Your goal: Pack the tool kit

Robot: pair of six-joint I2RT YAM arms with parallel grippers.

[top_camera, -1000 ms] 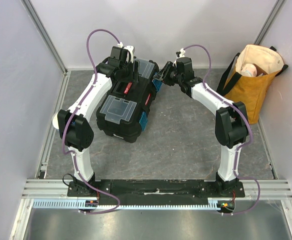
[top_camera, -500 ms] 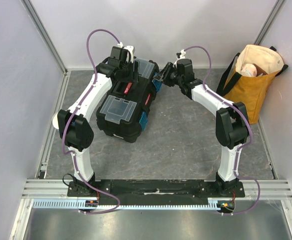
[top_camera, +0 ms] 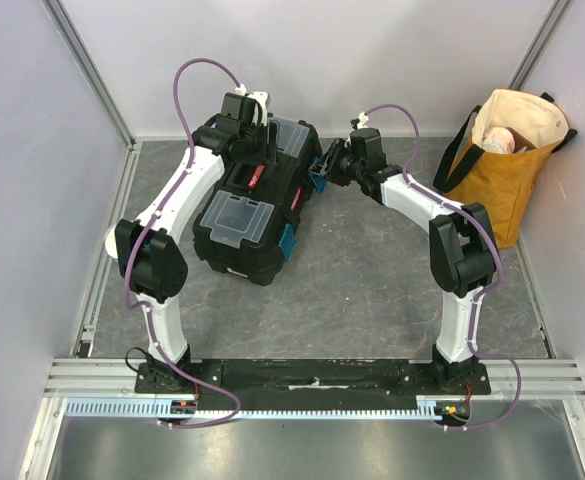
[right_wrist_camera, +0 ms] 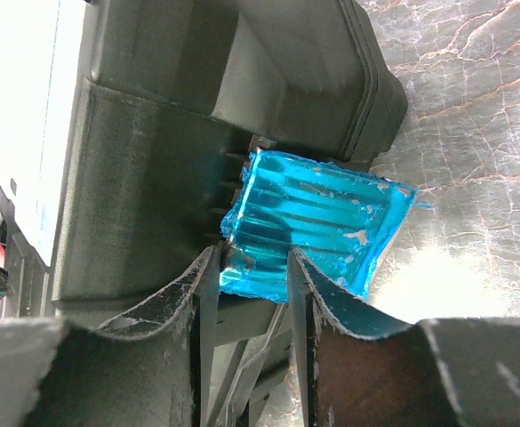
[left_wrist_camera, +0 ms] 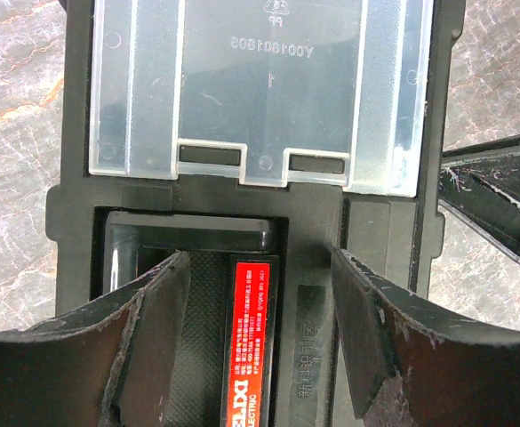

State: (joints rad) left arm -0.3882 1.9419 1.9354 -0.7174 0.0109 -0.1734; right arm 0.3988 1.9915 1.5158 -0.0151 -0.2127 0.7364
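The black toolbox (top_camera: 257,215) lies shut on the grey tabletop, with both clear compartment lids (left_wrist_camera: 260,80) down. My left gripper (left_wrist_camera: 260,267) hovers open over the lid's middle. Its fingers straddle the handle panel with the red label (left_wrist_camera: 251,338), and a gap shows on each side. My right gripper (right_wrist_camera: 253,262) is at the box's far right side, part open at the lower edge of the blue latch (right_wrist_camera: 322,222), which stands flared out from the box wall. In the top view this gripper (top_camera: 322,168) is against the box. No loose hand tools are in view.
A second blue latch (top_camera: 288,240) sits on the box's near right side. A mustard-yellow tote bag (top_camera: 507,160) stands at the back right against the wall. Grey walls close in the table on three sides.
My right gripper has moved down along the toolbox's side at the blue latch. The left arm and the box have stayed put.
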